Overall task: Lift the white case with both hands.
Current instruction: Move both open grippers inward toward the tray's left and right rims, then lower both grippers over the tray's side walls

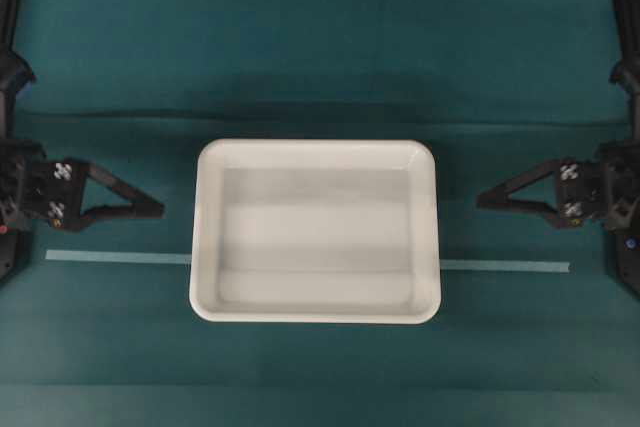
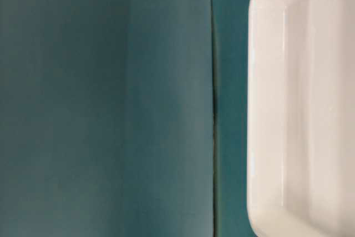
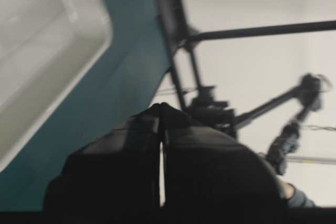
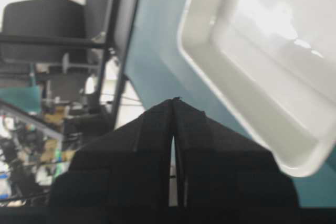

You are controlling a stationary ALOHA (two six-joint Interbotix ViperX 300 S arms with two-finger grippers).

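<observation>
The white case [image 1: 315, 237] lies flat on the teal cloth in the middle of the overhead view, with nothing in it. My left gripper [image 1: 160, 209] hovers to its left, a short gap from the case's left rim, its pointed fingers closed tip to tip on nothing. On the other side my right gripper [image 1: 480, 199] points at the right rim, also apart from it and shut. The left wrist view has the case [image 3: 37, 51] at upper left beyond the closed left gripper [image 3: 160, 106]. In the right wrist view the case [image 4: 273, 40] is at upper right of the right gripper [image 4: 174, 100]. The table-level view catches only the case [image 2: 299, 109].
A pale tape strip [image 1: 115, 257] runs across the cloth on both sides of the case. A fold in the cloth [image 2: 213, 109] runs beside the case. Black frame bars [image 3: 173, 19] and a chair [image 4: 47, 19] stand beyond the table edge.
</observation>
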